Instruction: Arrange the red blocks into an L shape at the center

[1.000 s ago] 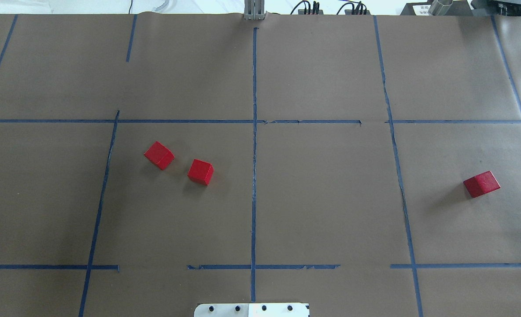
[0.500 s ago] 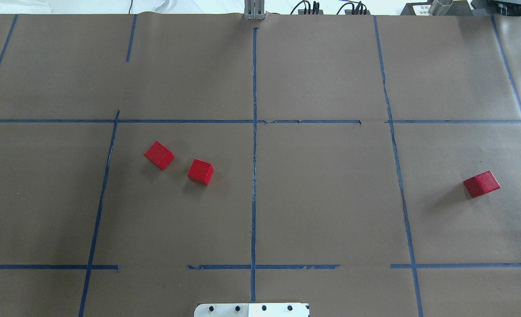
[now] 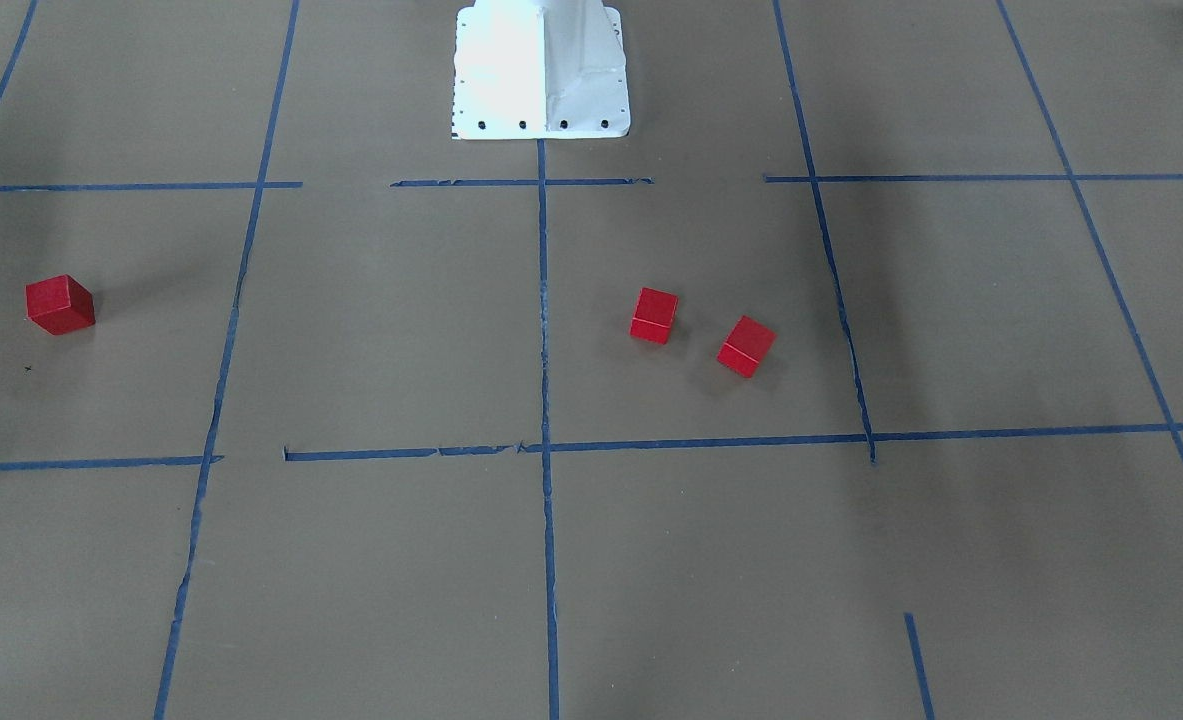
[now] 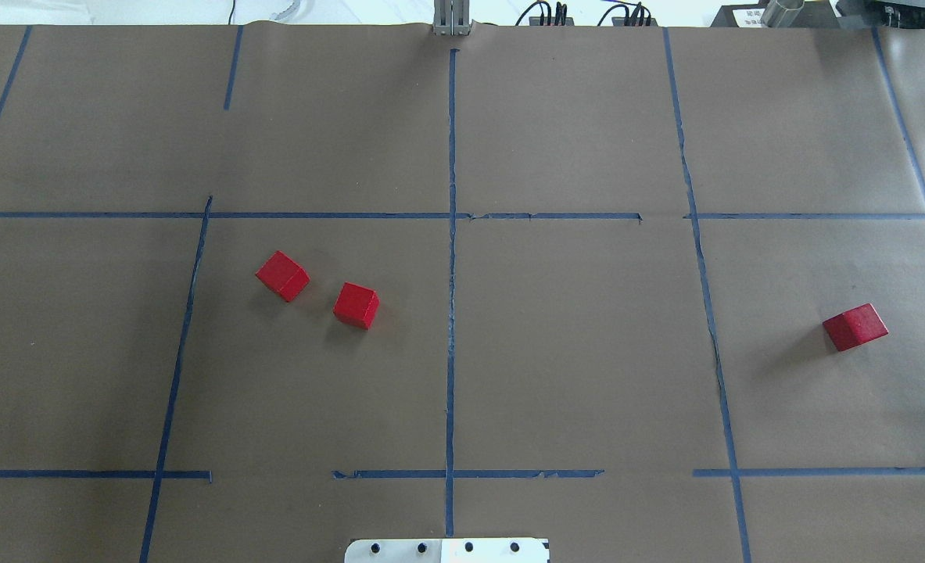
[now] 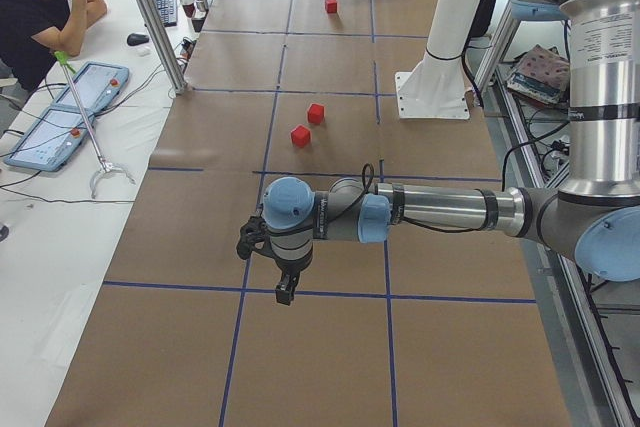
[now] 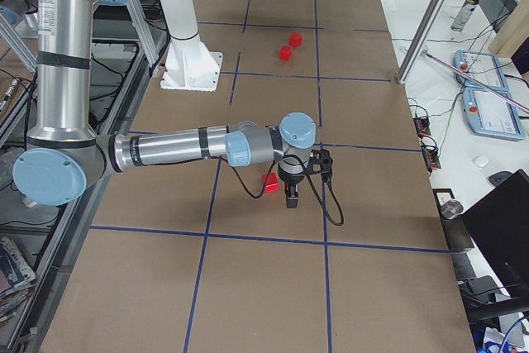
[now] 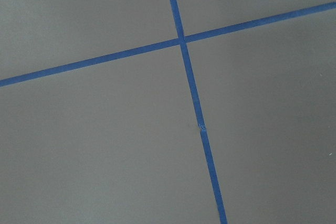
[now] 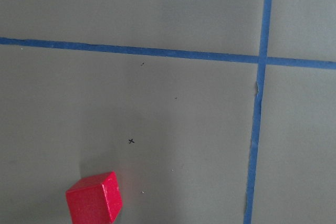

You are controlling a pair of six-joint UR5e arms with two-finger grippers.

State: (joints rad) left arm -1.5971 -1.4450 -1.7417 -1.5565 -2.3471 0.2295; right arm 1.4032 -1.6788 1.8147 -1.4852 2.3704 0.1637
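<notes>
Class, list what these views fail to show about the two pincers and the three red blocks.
Left pincer: seen only in the exterior left view, small and dark; open or shut cannot be told.
Right pincer: seen only in the exterior right view; same doubt.
Lone red block: partly hidden behind the right arm in the exterior right view.

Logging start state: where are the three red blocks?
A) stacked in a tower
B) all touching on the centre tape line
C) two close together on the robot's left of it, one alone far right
C: overhead, the left red block and the middle red block sit close but apart left of the centre tape line; the far red block lies alone at right.
</notes>
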